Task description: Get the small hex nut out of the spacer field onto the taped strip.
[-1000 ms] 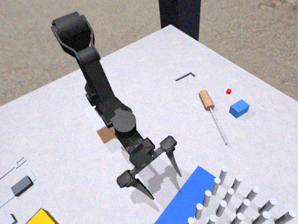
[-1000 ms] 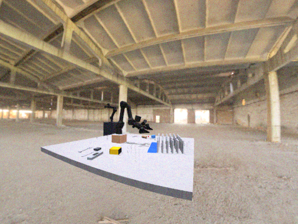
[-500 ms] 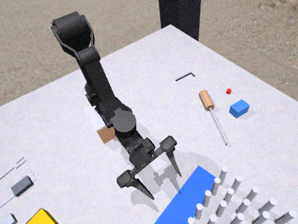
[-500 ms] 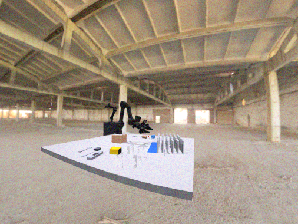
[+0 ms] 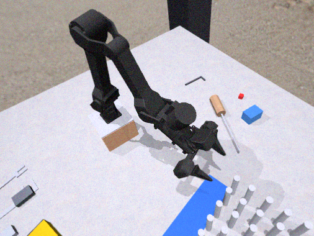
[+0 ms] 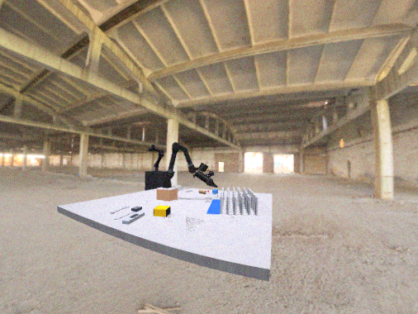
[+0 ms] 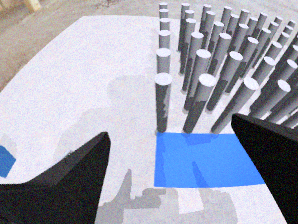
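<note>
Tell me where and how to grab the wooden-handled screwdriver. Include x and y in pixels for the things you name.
Take the screwdriver with the tan wooden handle [image 5: 218,105] around mid-handle, probably from above, one finger on each long side. It lies flat, the handle is much thicker than its thin metal shaft, and the small red cube [image 5: 241,96] stands clear beside it.

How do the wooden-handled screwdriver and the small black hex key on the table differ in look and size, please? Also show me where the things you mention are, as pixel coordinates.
The screwdriver [image 5: 218,105] has a thick wooden handle and a pale metal shaft, while the hex key [image 5: 194,81] is dark all over, without a handle. The screwdriver is clearly longer than the hex key. The screwdriver is straight; the hex key bends near one end. Both lie on the table [image 5: 62,130].
</note>
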Robot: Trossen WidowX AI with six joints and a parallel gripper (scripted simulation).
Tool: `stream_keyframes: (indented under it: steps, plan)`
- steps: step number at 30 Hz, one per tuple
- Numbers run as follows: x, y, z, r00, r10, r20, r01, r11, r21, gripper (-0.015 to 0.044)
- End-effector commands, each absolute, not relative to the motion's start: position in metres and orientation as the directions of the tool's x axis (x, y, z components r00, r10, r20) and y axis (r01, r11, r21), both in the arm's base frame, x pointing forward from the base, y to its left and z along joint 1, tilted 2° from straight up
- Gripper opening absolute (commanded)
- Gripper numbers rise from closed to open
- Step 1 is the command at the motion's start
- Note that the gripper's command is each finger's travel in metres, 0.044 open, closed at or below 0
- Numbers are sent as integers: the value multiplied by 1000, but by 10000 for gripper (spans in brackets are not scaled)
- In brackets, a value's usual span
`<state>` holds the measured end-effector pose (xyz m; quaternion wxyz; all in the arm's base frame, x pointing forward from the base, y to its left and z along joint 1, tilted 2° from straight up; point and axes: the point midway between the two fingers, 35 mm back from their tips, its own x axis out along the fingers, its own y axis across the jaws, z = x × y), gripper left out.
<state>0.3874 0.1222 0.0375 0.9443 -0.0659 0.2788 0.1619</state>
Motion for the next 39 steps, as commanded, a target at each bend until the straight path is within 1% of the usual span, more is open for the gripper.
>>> stream_keyframes:
  steps: [1,6,8,13,17,19,23,27,30,33,39]
  plan:
    - [375,154,19,717,305,-627,-446,892,-75,440]
    - [375,182,15,660,296,-690,-553,813,-180,440]
    - [371,205,12,613,281,-739,-643,720,-260,440]
    - [348,264,14,497,207,-843,-838,367,-404,440]
    - [318,304,22,428,118,-896,-902,6,-431,440]
    - [301,321,29,406,70,-911,-895,-173,-412,440]
    - [272,342,41,387,-8,-922,-831,-437,-345,440]
    - [240,359,57,387,-87,-918,-705,-669,-235,440]
    - [216,368,71,401,-143,-905,-576,-808,-128,440]
    - [197,374,83,418,-182,-890,-464,-885,-37,440]
    - [196,374,83,419,-183,-890,-459,-888,-33,440]
